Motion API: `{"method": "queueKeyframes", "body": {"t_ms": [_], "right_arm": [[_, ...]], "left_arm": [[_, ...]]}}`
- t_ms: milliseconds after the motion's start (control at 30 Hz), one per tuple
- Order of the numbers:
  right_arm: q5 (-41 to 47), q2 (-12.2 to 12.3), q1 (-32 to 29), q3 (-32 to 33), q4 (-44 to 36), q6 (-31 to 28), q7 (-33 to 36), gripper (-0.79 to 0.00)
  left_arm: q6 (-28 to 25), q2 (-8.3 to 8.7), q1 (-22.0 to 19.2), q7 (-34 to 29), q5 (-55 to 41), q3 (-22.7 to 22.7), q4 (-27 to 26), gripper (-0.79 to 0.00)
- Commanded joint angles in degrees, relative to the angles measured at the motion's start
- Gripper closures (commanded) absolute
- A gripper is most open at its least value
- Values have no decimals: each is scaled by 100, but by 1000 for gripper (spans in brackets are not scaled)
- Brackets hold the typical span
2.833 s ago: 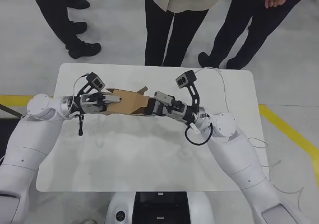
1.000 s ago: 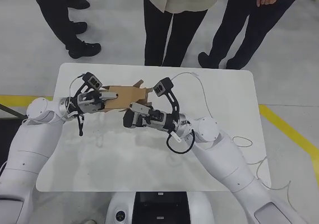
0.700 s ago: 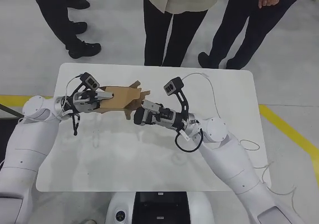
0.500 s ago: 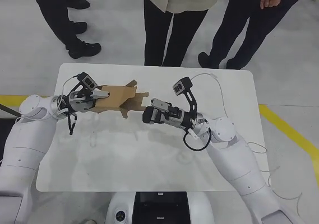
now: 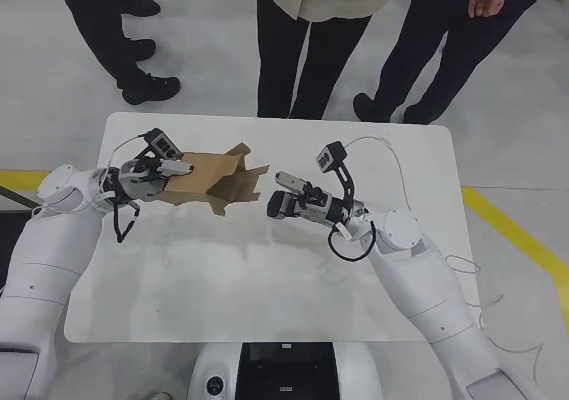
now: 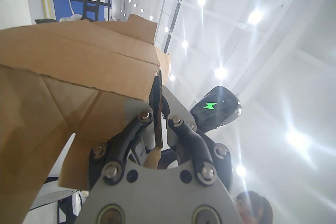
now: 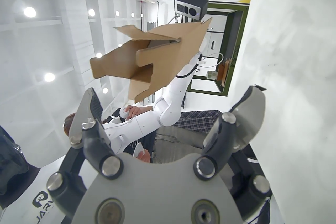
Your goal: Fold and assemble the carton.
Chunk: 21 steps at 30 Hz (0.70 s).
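One carton (image 5: 214, 178), pinched by left fingers (image 6: 173, 104), over table (image 5: 264, 290).

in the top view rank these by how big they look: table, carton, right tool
1. table, by far the largest
2. carton
3. right tool, clearly smaller than the carton

The gaps are wide enough that nearness to the camera does not change the order.

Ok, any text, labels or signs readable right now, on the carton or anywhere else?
Carton: no print on the faces shown.
Dark housing: a green lightning-bolt sign, no words.
Green-framed stand: vertical lettering, too small to read.
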Motion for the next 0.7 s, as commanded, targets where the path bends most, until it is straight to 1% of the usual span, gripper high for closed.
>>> {"method": "queueKeyframes", "body": {"t_ms": [0, 300, 667], "right_arm": [[34, -22, 54, -66, 85, -31, -15, -785], [100, -68, 172, -206, 309, -90, 20, -785], [7, -135, 352, -459, 249, -25, 81, -785]], "left_arm": [[37, 25, 9, 0, -83, 11, -51, 0], [258, 91, -44, 0, -521, 131, -140, 0], [271, 108, -209, 0, -707, 394, -53, 0]]}}
